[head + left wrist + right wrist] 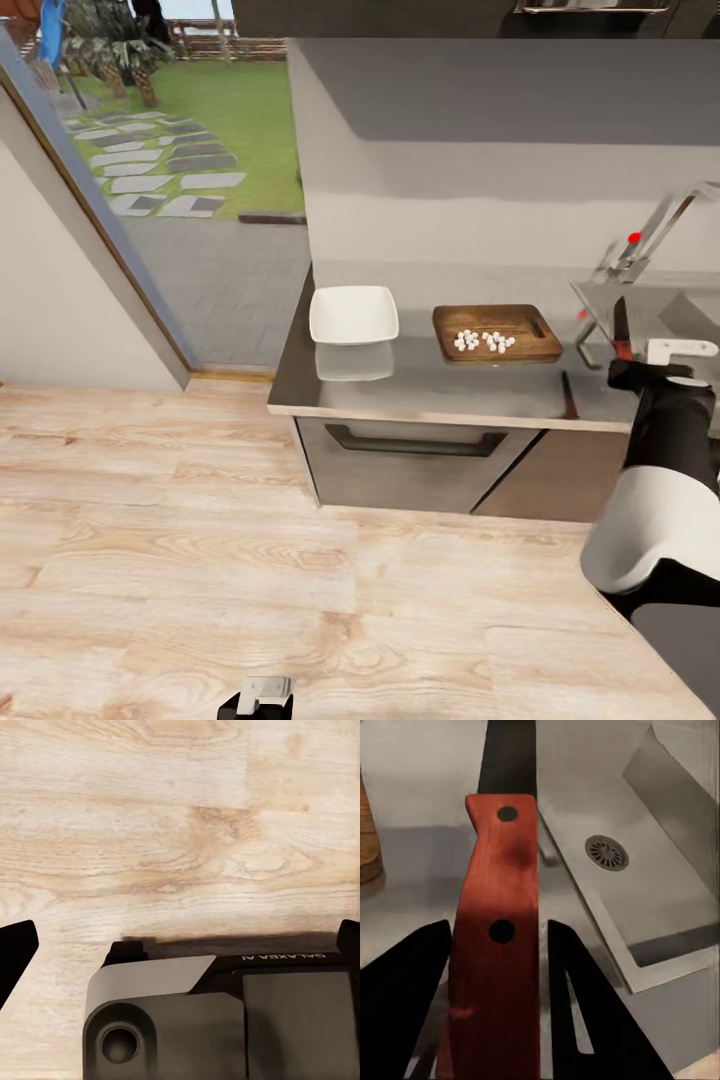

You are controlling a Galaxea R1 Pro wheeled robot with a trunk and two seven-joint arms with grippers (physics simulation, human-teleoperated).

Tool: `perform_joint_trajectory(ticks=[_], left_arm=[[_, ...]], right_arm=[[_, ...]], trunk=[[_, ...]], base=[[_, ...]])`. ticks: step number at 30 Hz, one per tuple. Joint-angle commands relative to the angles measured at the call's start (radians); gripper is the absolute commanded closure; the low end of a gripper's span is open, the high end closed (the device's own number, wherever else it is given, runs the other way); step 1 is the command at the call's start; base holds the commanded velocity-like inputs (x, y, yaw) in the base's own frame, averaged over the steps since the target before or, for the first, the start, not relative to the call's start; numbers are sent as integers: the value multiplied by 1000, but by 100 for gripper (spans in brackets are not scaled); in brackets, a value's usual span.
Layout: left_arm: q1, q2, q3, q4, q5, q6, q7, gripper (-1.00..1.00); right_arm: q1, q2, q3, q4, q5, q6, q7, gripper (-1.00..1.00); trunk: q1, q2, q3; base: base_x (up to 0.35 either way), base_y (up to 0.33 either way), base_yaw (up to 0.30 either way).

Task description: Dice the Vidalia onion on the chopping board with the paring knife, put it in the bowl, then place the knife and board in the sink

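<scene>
The paring knife (620, 328) stands blade up in my right gripper (624, 358), which is shut on its red handle (499, 945) at the counter's right end, beside the sink (690, 305). The right wrist view has the sink's steel basin and round drain (607, 853) just past the knife. The brown chopping board (497, 333) lies on the countertop (420, 385) with the diced onion (484, 341) as small white bits on it. Left of the board sits the white bowl (352, 313). My left gripper (262, 695) hangs low over the wooden floor, open (180, 945).
The grey tap (650, 235) with a red knob rises behind the sink. A drawer with a dark bar handle (415, 445) runs under the counter. A glass door (150, 150) at the left looks onto a garden. Wooden floor (250, 580) lies before the cabinets.
</scene>
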Motion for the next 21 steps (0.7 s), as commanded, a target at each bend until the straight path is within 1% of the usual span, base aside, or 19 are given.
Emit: perform_joint_trajectory(ticks=[1,3,4,6,8,13,16,17,18,21], left_arm=[[-2,-1,-3,5,-2,-7,5,-100],[-2,-2,-3,5,-2,-7,5,-100],[-2,-3,-3,5,-2,-7,5,-100],[-2,-3,-3,5,-2,-7,4,-100],[-2,-4,-3,5,-2,-8,4,-100],[-2,-4,-3,5,-2,-7,4,-100],[-2,-4,-3,5,-2,-7,4,-100],[-2,-4,-3,5,-2,-8,4,-100],[-2,-4,-3,5,-2,-7,4,-100],[-2,-4,-3,5,-2,-7,4,-100]], right_arm=[[-1,-8,-31,-1,5,-13,27,100],[-1,-23,-80,-2,0,-30,68,100],[-1,-29,-98,-2,-1,-34,90,100],[-1,-40,-118,-3,-1,-38,125,100],[-1,-46,-123,-9,-1,-39,142,100],[-1,-50,-123,-31,2,-40,154,100],[-1,-50,-122,-40,4,-40,184,100],[-1,-50,-121,-41,7,-40,207,100],[-1,-49,-121,-42,17,-40,247,100],[-1,-49,-122,-44,61,-40,316,100]], trunk=[[1,-1,-1],[1,-1,-1],[1,-1,-1],[1,-1,-1],[1,-1,-1],[1,-1,-1],[1,-1,-1],[1,-1,-1],[1,-1,-1],[1,-1,-1]], base=[[132,-150,0],[171,-186,0],[195,-207,0],[206,-217,0],[213,-224,0],[217,-227,0],[220,-229,0],[221,-229,0],[222,-229,0],[204,-243,0]])
